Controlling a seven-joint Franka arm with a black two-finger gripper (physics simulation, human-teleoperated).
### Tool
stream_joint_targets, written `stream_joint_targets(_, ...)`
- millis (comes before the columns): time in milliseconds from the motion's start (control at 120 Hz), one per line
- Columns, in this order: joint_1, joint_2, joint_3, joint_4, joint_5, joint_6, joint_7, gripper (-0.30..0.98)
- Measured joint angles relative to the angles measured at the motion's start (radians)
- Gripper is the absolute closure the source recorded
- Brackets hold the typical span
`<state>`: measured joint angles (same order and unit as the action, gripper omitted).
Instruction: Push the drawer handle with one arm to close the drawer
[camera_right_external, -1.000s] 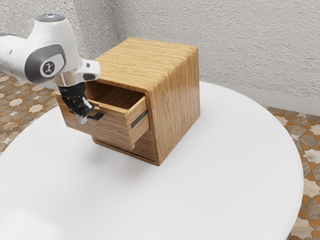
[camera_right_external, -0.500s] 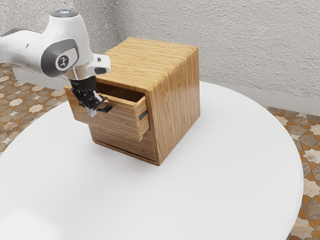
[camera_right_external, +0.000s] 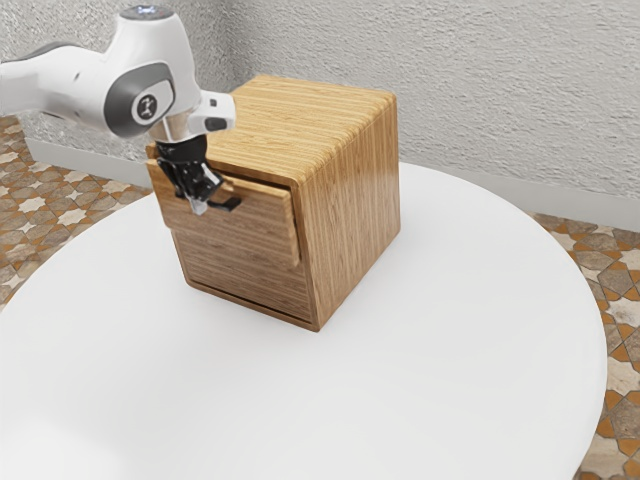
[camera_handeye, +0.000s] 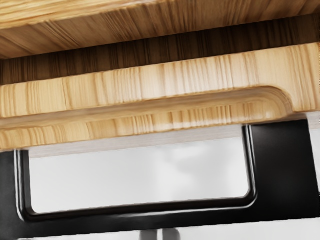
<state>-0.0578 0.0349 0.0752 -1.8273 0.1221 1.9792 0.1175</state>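
The drawer (camera_right_external: 252, 226) is nearly closed, its front standing slightly proud of the wooden cabinet (camera_right_external: 350, 205) on the white table (camera_right_external: 450, 350). The end effector (camera_right_external: 198, 205) is at the black handle (camera_right_external: 230, 205), its fingertips pressed together just beside the handle's outer bar; whether they touch it I cannot tell. In the wrist view, a narrow dark opening runs behind the drawer's front.

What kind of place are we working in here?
Probably a simulated plain room: rough plastered wall, patterned tile floor, and a round white table holding the wooden cabinet.
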Motion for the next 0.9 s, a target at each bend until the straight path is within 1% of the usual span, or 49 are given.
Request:
stream_joint_targets(417, -0.012, 0.066, -0.006, 0.076, 0.0, -0.018, 0.004, 0.79)
stream_joint_targets(483, -0.011, 0.056, -0.007, 0.074, -0.004, -0.019, 0.005, 0.79)
stream_joint_targets(533, -0.006, 0.004, -0.016, 0.021, -0.01, -0.02, 0.001, 0.78)
stream_joint_targets(550, -0.006, -0.03, -0.019, -0.012, -0.012, -0.02, -0.002, 0.77)
stream_joint_targets(633, -0.004, -0.289, -0.035, -0.217, -0.02, -0.041, -0.024, 0.58)
stream_joint_targets(692, 0.001, -0.404, -0.046, -0.276, -0.024, -0.088, -0.042, 0.45)
stream_joint_targets(792, 0.006, -0.461, -0.057, -0.28, -0.048, -0.184, -0.071, 0.28)
stream_joint_targets(900, 0.01, -0.473, -0.081, -0.257, -0.074, -0.277, -0.097, 0.17)
